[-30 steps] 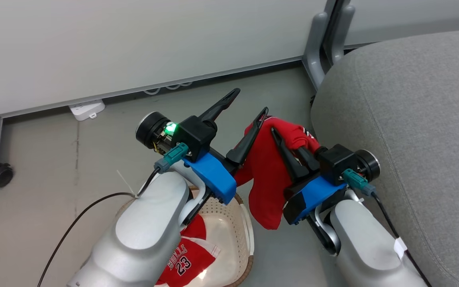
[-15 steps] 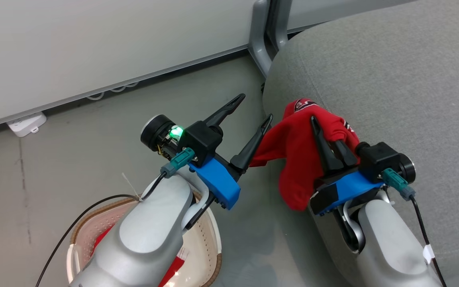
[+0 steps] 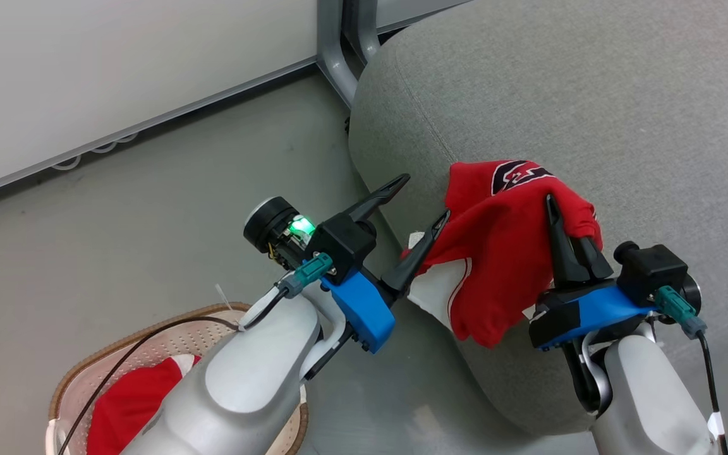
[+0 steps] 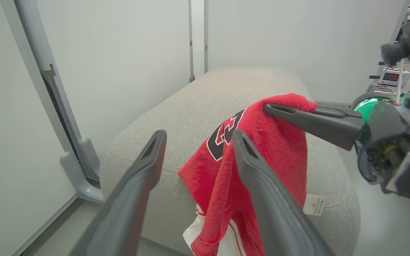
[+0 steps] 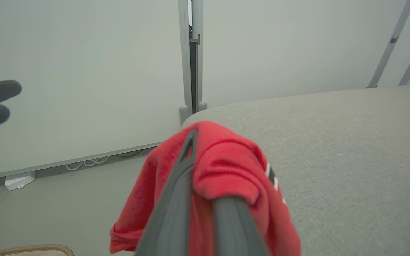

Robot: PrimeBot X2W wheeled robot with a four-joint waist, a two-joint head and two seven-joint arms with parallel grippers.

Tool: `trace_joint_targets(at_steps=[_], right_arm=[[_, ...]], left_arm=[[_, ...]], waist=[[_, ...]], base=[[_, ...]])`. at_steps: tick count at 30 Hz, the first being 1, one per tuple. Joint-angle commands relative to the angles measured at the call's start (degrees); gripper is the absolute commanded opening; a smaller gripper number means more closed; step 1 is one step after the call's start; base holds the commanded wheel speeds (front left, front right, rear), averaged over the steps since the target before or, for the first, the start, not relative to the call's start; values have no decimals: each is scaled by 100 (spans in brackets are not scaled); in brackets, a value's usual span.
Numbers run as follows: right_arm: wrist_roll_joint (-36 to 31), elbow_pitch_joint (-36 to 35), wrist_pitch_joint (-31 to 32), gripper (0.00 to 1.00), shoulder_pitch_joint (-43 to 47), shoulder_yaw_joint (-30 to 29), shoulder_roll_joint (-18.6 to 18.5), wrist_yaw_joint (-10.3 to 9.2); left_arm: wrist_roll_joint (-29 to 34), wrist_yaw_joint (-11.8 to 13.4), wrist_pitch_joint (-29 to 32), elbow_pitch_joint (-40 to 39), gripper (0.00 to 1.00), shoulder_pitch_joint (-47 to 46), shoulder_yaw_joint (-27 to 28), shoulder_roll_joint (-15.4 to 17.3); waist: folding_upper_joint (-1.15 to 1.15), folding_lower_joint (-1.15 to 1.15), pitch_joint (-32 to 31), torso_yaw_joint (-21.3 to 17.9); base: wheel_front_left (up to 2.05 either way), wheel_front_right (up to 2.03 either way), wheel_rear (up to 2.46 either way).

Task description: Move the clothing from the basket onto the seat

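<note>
My right gripper [image 3: 560,221] is shut on a red garment [image 3: 497,253] with white trim and black-and-white lettering. It holds it over the near left corner of the grey seat [image 3: 591,95], and the cloth drapes down the seat's edge. In the right wrist view the garment [image 5: 226,167] wraps both shut fingers [image 5: 176,199]. My left gripper [image 3: 418,202] is open just left of the hanging cloth, its right finger against the edge. The other red garment [image 3: 130,404] lies in the cream basket [image 3: 86,366] at lower left, partly hidden by my left forearm.
A grey metal frame leg [image 3: 335,57] stands at the seat's far left corner, against a pale wall panel [image 3: 117,63]. Cables [image 3: 95,151] run along the wall's foot. Bare grey floor [image 3: 149,240] lies between the wall, basket and seat.
The head camera has swung right, so the seat looms larger and the basket sits lower left. My right gripper carried the garment from over the floor to the seat's corner; the left followed, open.
</note>
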Motion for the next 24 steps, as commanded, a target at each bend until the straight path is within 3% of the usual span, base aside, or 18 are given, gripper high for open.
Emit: trace_joint_targets(at_steps=[1,13,24], right_arm=[[26,-49,-3,0,57,-49,2,-4],[90,-173,-3,0,149,-145,2,-4],[-184,-772,-2,0,-724,-396,-28,-4]], left_arm=[[-35,-9,-18,24,100,13,-48,43],[-118,-4,-18,23,100,-56,-154,43],[-25,-3,-18,-71,100,-123,-71,148]], waist=[[0,0,53,-107],[0,0,117,-178],[0,0,532,-73]], base=[[0,0,0],[0,0,0],[0,0,0]])
